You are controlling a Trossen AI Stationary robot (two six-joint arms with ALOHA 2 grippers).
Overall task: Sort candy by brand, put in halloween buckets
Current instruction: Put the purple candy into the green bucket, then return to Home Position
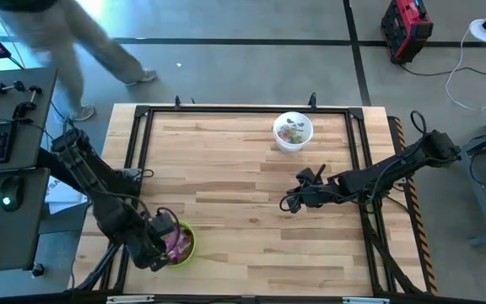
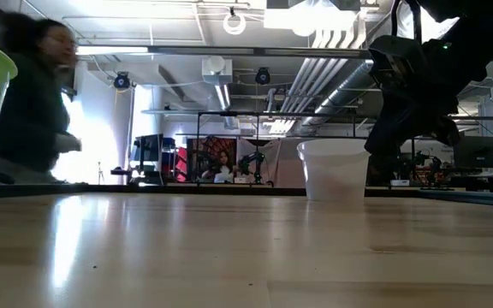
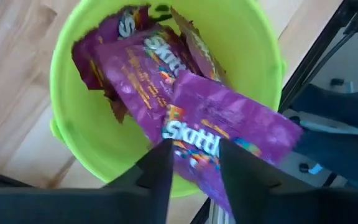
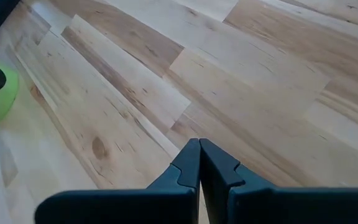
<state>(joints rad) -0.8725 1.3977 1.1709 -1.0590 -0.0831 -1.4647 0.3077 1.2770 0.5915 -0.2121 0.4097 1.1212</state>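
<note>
the counter [image 1: 251,194] carries a green bucket [image 1: 184,245] at its near left corner and a white bucket [image 1: 293,132] of small sweets [image 1: 292,133] near the far edge. a person [image 2: 32,107] moves behind the far left side. the left tool [image 3: 191,165] hangs over the green bucket, fingers parted around a purple packet [image 3: 222,134] above other packets [image 3: 138,62] inside. the right tool [image 4: 199,163], shut and empty, hovers over mid-counter.

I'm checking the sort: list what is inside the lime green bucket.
The lime green bucket holds several purple Skittles packets. One more packet sits between the left pincer's fingers above the rim. Anything beneath the packets is covered.
</note>
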